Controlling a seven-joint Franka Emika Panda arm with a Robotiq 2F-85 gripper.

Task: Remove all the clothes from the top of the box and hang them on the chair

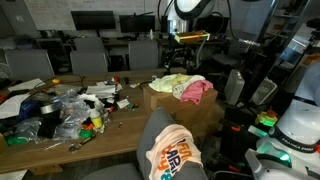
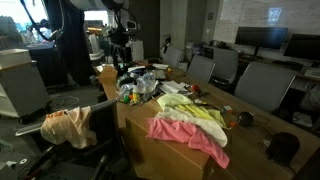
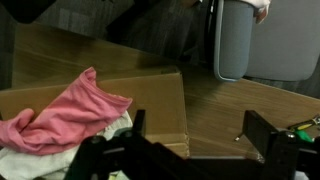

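Note:
The brown box (image 1: 200,115) stands on the table with a pink garment (image 1: 196,91) and a pale yellow one (image 1: 174,82) heaped on top. In an exterior view the pink cloth (image 2: 190,138), yellow cloth (image 2: 198,113) and white cloth (image 2: 170,100) lie spread on the box (image 2: 160,160). A peach printed garment (image 1: 175,156) hangs over the grey chair (image 1: 155,128); it also shows as the peach garment (image 2: 68,126) on the chair (image 2: 104,118). My gripper (image 3: 198,130) is open and empty above the box edge (image 3: 150,95), to the right of the pink garment (image 3: 65,110). It hangs high over the box as the gripper (image 1: 186,45).
Plastic bags and clutter (image 1: 60,105) cover the long wooden table (image 1: 125,125) beside the box. Grey office chairs (image 1: 90,55) and dark monitors line the far side. A grey chair back (image 3: 235,40) shows beyond the table edge. A black round object (image 2: 283,148) lies near the box.

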